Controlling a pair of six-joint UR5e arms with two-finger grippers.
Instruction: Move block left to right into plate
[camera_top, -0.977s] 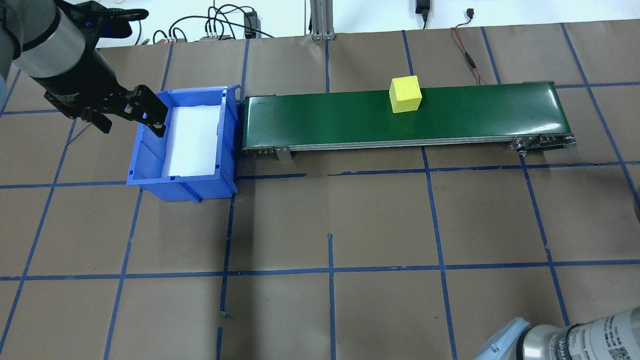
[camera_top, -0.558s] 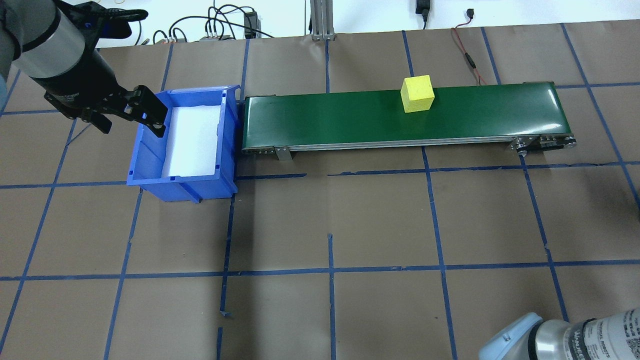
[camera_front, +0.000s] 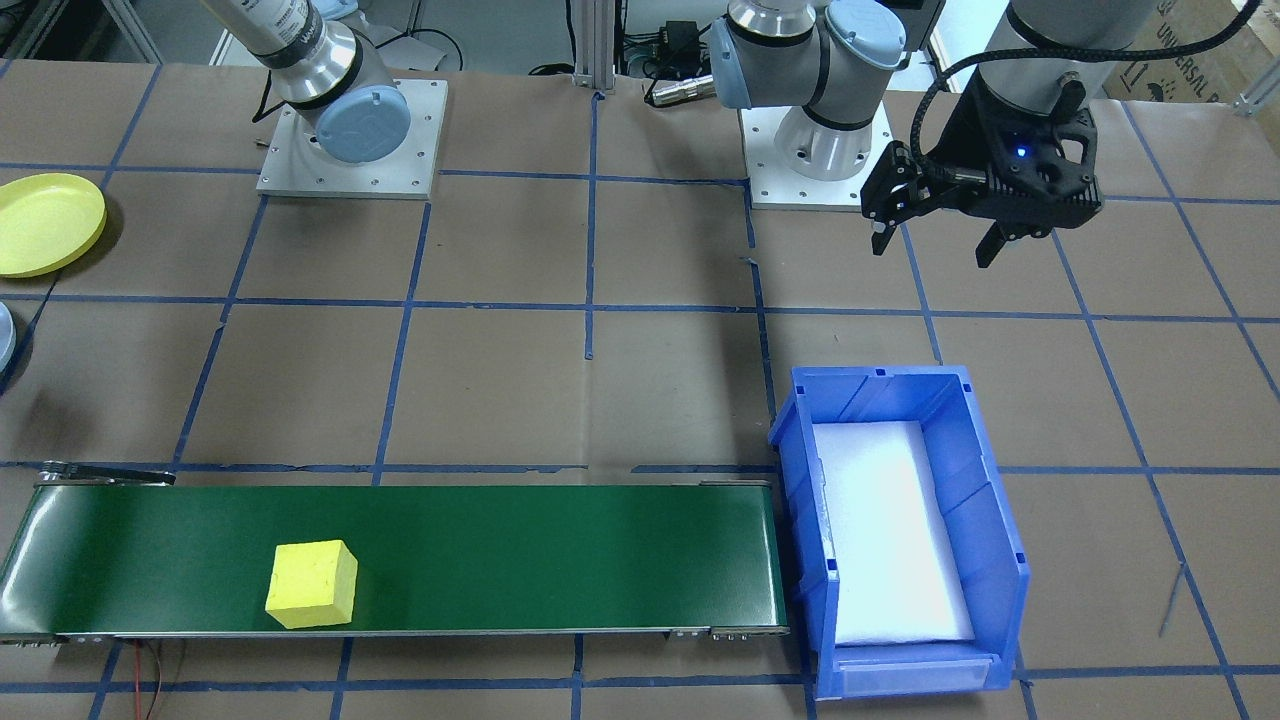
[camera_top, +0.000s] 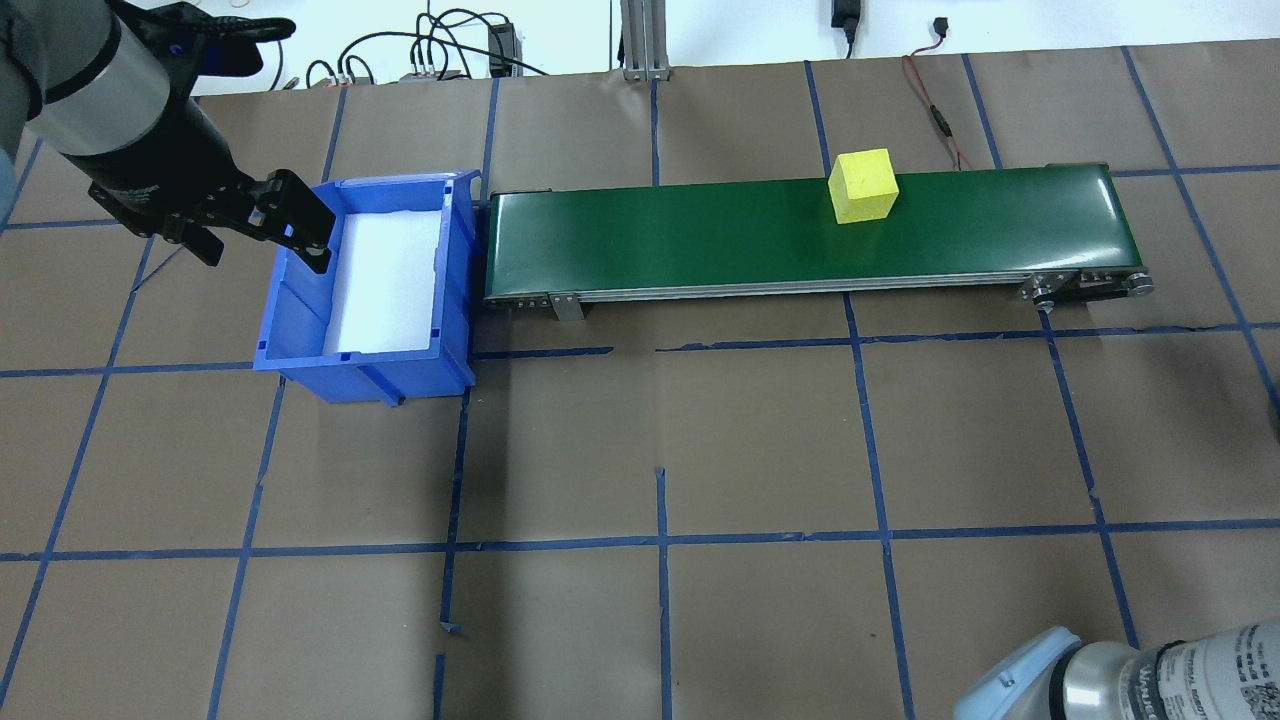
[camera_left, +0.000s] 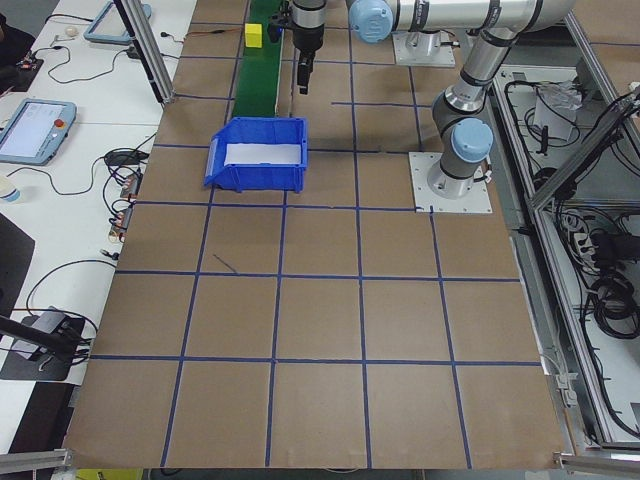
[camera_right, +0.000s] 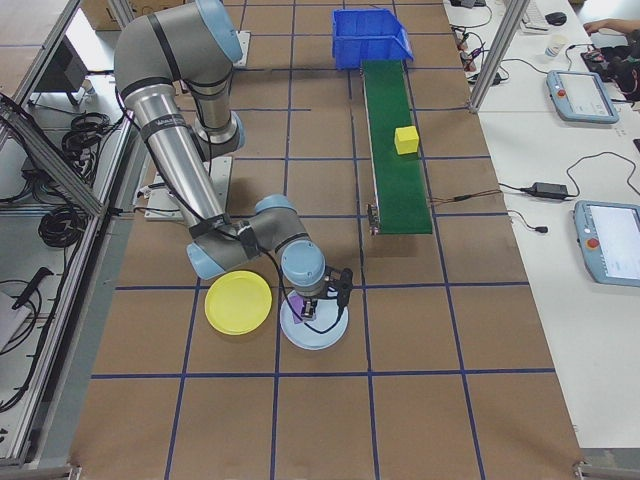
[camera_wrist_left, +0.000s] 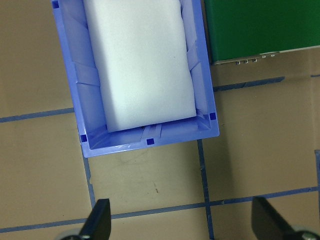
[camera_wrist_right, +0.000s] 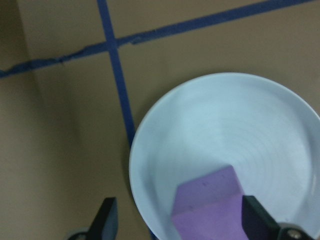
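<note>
Where the green conveyor belt runs across the far side of the paper-covered desk, a yellow block sits on it, upright, towards its right-hand end, free of either claw. At the belt's left end stands a blue bin lined with a white foam pad, the bin just beside the belt. Left claw: raised above the desk on the robot's side of the bin, fingers spread wide, holding nothing; its wrist view looks down on the bin and the belt's end. Right claw: low over a pale blue plate, fingers wide apart, a purple block lying on the plate between them; the fingers do not grip it. Yellow plate: on the desk near the robot's right side, touching or just beside the pale blue plate, well apart from the belt, with no block in it. Blue tape lines mark a grid over the desk.
</note>
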